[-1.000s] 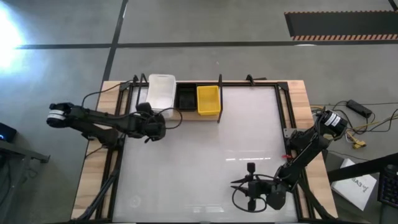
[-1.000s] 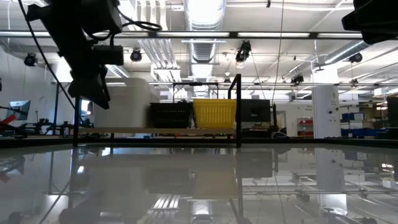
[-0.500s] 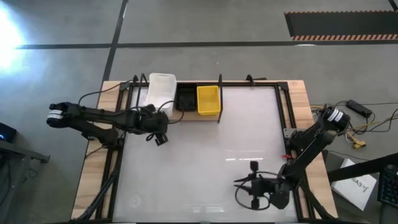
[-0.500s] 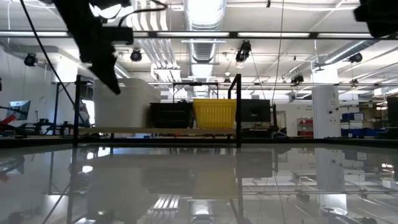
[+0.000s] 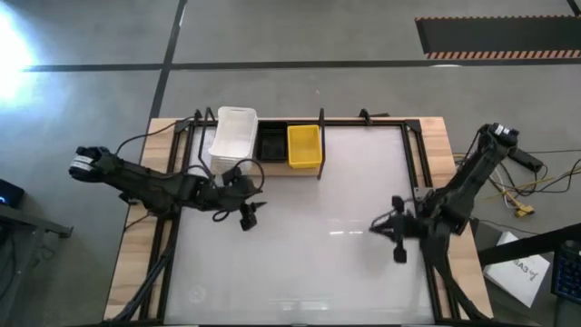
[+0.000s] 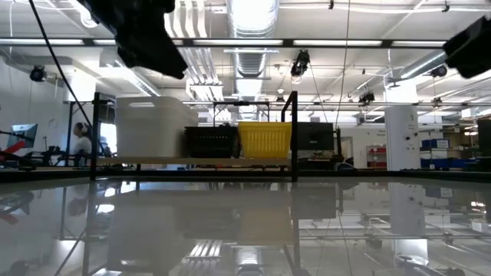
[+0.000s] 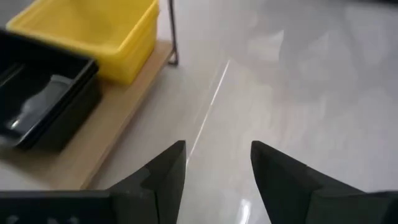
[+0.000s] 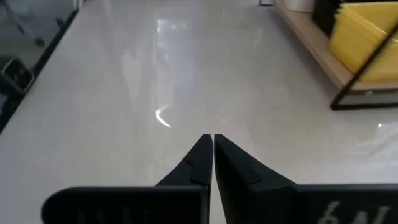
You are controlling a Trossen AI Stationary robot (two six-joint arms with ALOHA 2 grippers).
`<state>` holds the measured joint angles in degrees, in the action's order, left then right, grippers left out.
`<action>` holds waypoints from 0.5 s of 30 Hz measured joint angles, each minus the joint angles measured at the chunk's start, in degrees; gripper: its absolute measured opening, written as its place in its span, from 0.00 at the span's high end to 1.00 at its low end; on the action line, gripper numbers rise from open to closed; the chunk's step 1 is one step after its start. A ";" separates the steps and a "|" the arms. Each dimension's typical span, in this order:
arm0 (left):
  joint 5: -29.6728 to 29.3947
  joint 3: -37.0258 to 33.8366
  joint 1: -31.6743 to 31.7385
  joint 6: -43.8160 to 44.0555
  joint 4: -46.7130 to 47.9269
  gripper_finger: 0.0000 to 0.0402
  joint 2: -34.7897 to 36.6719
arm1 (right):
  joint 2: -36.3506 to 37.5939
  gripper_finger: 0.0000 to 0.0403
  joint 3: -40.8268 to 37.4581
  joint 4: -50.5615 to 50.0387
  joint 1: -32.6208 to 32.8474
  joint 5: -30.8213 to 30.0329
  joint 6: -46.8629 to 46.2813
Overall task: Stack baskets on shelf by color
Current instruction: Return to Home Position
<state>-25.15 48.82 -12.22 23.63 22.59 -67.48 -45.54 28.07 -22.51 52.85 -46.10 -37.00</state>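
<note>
On the wooden shelf [image 5: 272,170] at the table's far edge stand a white basket [image 5: 232,134], a black basket [image 5: 270,143] and a yellow basket [image 5: 304,145], side by side on their bottoms. The low view shows them in a row: white [image 6: 149,128], black [image 6: 209,141], yellow [image 6: 265,139]. My left gripper [image 5: 250,215] is open and empty over the table, near of the shelf; its wrist view shows the black basket [image 7: 43,93] and the yellow basket [image 7: 87,31]. My right gripper [image 5: 379,229] is shut and empty at the table's right.
The shelf's black wire posts [image 5: 320,118] stand at its corners. The white tabletop [image 5: 309,254] lies bare between the two arms. Cables [image 5: 522,195] lie off the table's right edge.
My left gripper has moved from beside the white basket toward the table's near right, away from the shelf. My right gripper has swung from the near edge toward the far side and up, along the table's right. The baskets have stayed where they were.
</note>
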 joint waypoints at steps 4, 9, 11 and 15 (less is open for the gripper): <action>-0.96 -2.00 -0.71 -1.69 -6.85 0.59 0.00 | 14.00 0.98 -6.35 1.78 -3.16 0.21 4.39; -1.24 -4.55 -0.48 -3.25 -13.92 0.59 -0.20 | 32.14 0.98 -11.64 2.28 -9.63 5.16 12.31; -1.37 -5.22 -0.13 -3.67 -16.17 0.59 -0.73 | 38.59 0.98 -13.41 3.22 -12.61 8.69 15.41; -1.37 -7.61 0.65 -4.94 -21.86 0.59 -0.74 | 45.41 0.98 -16.63 8.45 -18.27 16.11 22.09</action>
<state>-26.52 41.21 -11.57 18.69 0.73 -68.23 -0.13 11.44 -14.06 34.58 -29.99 -14.92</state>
